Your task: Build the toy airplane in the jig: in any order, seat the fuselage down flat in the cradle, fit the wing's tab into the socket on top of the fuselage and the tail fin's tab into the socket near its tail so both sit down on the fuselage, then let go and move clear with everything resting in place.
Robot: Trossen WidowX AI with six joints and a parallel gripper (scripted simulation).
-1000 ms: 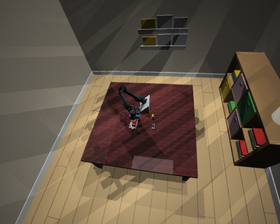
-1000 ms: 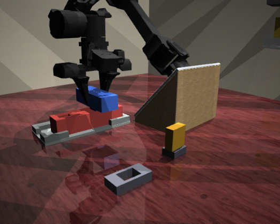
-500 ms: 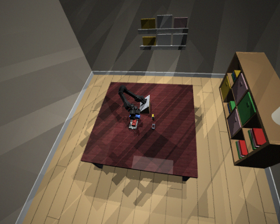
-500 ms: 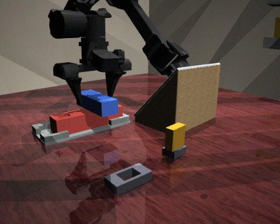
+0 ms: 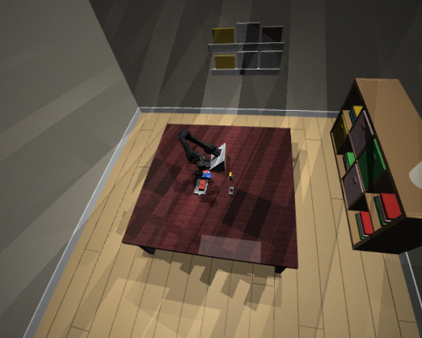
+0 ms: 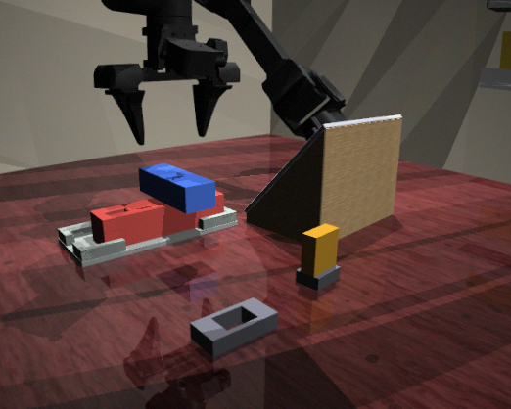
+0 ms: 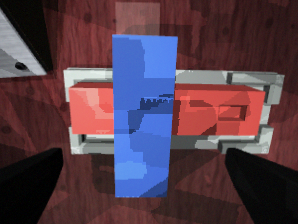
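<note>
The red fuselage [image 5: 202, 185] [image 6: 130, 226] [image 7: 187, 125] lies in the pale grey cradle [image 6: 103, 249] [image 7: 200, 76]. The blue wing [image 5: 207, 175] [image 6: 200, 198] [image 7: 142, 167] lies crosswise on top of the fuselage; its tab and the socket under it are hidden, and I see no clear gap. The socket near the fuselage's tail is empty. The yellow tail fin [image 5: 230, 174] [image 6: 326, 251] stands upright in a small dark grey holder [image 6: 317, 280]. My gripper [image 6: 171, 139] [image 7: 145, 155] is open and empty, above the wing, its fingers clear of it.
An empty grey holder [image 5: 231, 191] [image 6: 204, 339] with a rectangular opening lies on the dark red table [image 5: 261, 162] [image 6: 424, 313]. A wedge-shaped block with a sloped pale face [image 5: 218, 159] [image 6: 357, 176] stands close to the cradle. The arm reaches over from behind.
</note>
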